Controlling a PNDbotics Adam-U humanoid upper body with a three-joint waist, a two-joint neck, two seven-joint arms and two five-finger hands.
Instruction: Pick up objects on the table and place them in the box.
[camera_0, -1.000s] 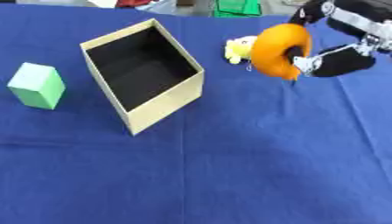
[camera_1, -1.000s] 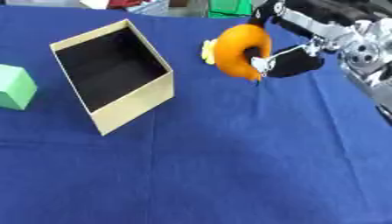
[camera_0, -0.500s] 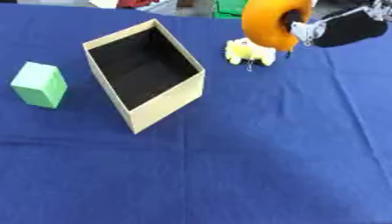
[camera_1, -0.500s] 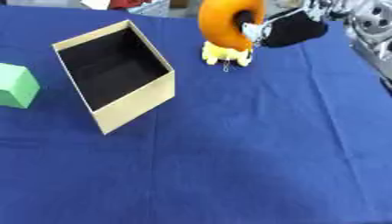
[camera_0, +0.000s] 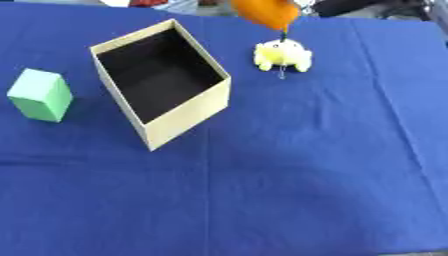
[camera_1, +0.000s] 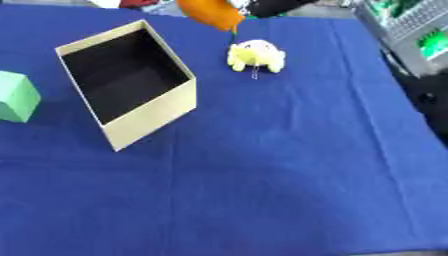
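Left eye view: at the far left of our blue table (camera_0: 289, 190) a pale green block (camera_0: 39, 95) stands upright, well apart from everything else. To its right sits the box (camera_0: 162, 82), tan-walled and dark inside, open at the top and turned at an angle to the table's edges; we see nothing lying in it. Right of the box and farther back, a small yellow toy (camera_0: 283, 55) rests on the cloth, apart from the box, with a short thin dark line below it. Just above the toy, at the top edge of the frame, an orange object (camera_0: 267, 12) hangs in the air, blurred, clear of the table and not over the box. Our right arm enters from the upper right as a dark shape (camera_1: 276, 6) beside the orange object; the hand itself is cut off by the frame's edge, so we cannot tell whether its fingers are curled round the object or spread. Our left hand shows in neither view. At the far right of the right eye view, more of our right arm shows, grey with green parts in it.
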